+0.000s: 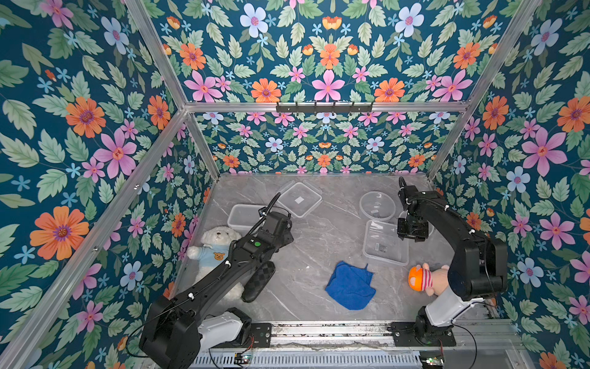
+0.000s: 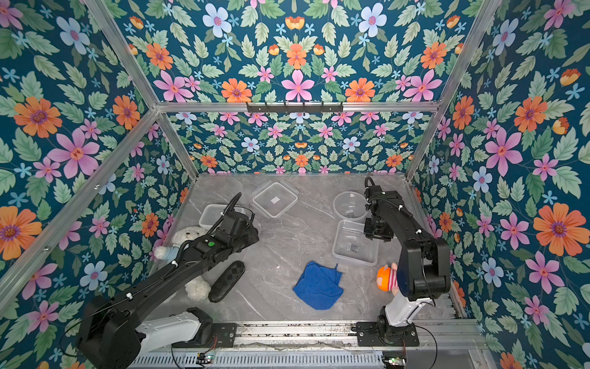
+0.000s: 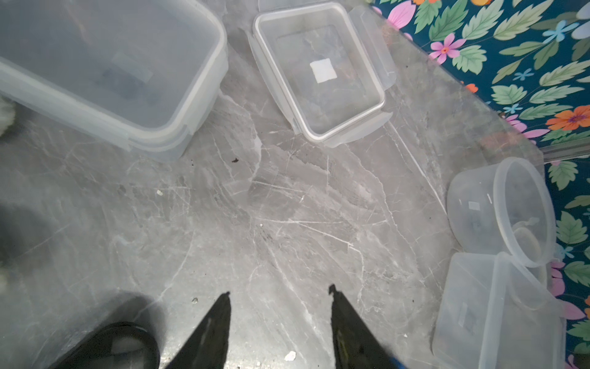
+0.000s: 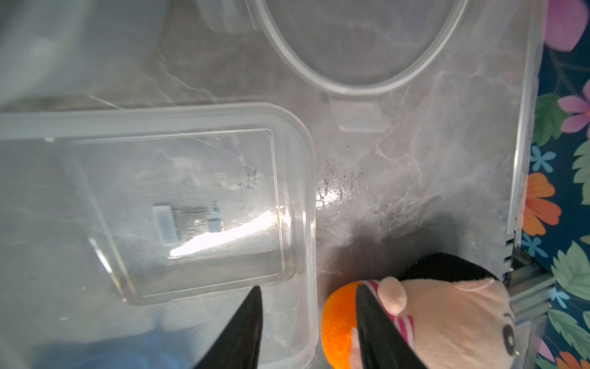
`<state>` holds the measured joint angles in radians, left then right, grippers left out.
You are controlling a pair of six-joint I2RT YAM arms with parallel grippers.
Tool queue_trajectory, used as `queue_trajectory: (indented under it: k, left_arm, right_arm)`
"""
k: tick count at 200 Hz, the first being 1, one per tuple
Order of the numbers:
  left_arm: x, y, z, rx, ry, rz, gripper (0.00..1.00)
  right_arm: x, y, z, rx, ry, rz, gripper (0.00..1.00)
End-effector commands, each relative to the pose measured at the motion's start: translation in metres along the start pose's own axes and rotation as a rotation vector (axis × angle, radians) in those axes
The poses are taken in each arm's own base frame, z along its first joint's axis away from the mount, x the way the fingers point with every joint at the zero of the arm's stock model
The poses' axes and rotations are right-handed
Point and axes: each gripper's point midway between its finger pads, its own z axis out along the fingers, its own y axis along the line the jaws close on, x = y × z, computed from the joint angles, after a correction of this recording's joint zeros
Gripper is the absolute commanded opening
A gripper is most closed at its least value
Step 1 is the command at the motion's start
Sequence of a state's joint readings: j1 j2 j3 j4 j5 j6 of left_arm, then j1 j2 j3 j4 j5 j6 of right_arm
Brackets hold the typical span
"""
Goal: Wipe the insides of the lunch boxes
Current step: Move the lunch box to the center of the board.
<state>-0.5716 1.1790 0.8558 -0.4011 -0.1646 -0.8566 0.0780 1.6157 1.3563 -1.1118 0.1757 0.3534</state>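
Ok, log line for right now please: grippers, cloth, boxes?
left gripper: open, empty | right gripper: open, empty, over square lunch box edge | blue cloth: on table, unheld

Teal floral wallpaper [image 1: 319, 64] covers the walls, edged by aluminium bars [image 1: 223, 107]; a grey marbled bench [image 1: 319, 242] fills the lower centre.

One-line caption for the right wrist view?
Open right gripper at the rim of the square lunch box; round lid and plush toy nearby.

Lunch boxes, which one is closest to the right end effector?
The large square lunch box, beside the blue cloth; the right end effector hangs at its rim.
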Motion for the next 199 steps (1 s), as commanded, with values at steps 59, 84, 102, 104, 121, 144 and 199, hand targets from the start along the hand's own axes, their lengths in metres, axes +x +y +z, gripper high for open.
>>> queue_trajectory:
  k: [59,84,102,104,121,144,199]
  left_arm:
    - [-0.113,0.050,-0.027,-0.223,-0.161,-0.050,0.58]
    - [-0.138,0.107,-0.004,-0.356,-0.124,-0.151,0.61]
    - [-0.151,0.139,0.020,-0.353,-0.082,-0.254,0.61]
    - [-0.153,0.142,0.023,-0.352,-0.081,-0.264,0.61]
    - [-0.170,0.164,0.039,-0.357,-0.079,-0.317,0.60]
    - [-0.198,0.171,0.056,-0.309,-0.109,-0.335,0.60]
    - [-0.213,0.188,0.106,-0.279,-0.030,-0.347,0.60]
  right_arm:
    - [0.016,0.175,-0.088,-0.475,-0.250,-0.305,0.57]
    - [0.036,0.251,-0.111,-0.589,-0.316,-0.473,0.57]
    - [0.053,0.297,-0.102,-0.620,-0.295,-0.573,0.61]
    - [0.055,0.301,-0.102,-0.629,-0.291,-0.583,0.61]
    - [0.064,0.328,-0.100,-0.702,-0.246,-0.612,0.61]
    - [0.067,0.347,-0.089,-0.737,-0.198,-0.624,0.61]
    - [0.067,0.364,-0.072,-0.733,-0.163,-0.663,0.63]
